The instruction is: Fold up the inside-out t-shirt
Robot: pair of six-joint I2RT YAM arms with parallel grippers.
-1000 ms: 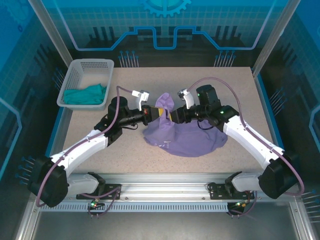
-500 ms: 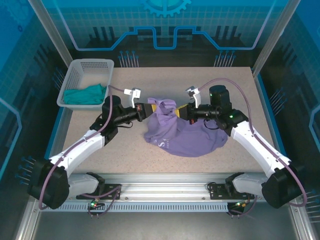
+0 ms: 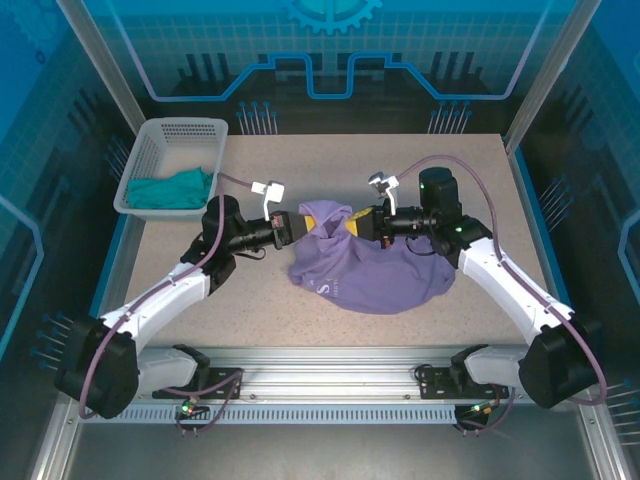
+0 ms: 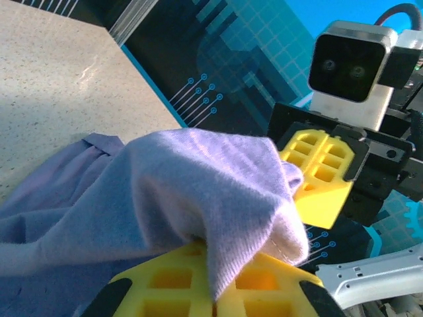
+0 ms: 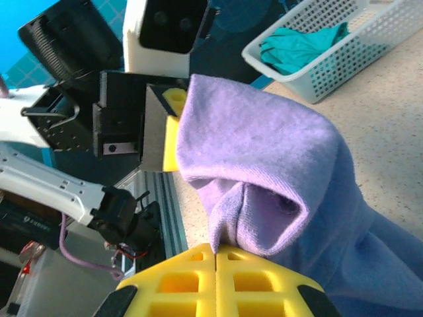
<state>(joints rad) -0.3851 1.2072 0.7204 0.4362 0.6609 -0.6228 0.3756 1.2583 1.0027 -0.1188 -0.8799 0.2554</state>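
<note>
The lavender inside-out t-shirt (image 3: 370,272) lies crumpled on the middle of the table, its far edge lifted between both grippers. My left gripper (image 3: 297,224) is shut on a fold at the left end of that raised edge, and the cloth comes out from between its yellow fingers (image 4: 254,284). My right gripper (image 3: 358,224) is shut on the right end, pinching a doubled fold (image 5: 264,198) of t-shirt. The two grippers face each other a short way apart, with a hump of t-shirt (image 4: 192,178) spanning them. A bit of white print (image 3: 326,285) shows near the front left.
A white mesh basket (image 3: 150,150) stands at the table's back left with a teal garment (image 3: 172,188) in it; the basket (image 5: 344,63) also shows in the right wrist view. Bare tabletop (image 3: 300,165) surrounds the shirt. Frame posts stand at the corners.
The right gripper has shut on the cloth. Both grippers have drawn apart, left going left and right going right, stretching the raised shirt edge between them.
</note>
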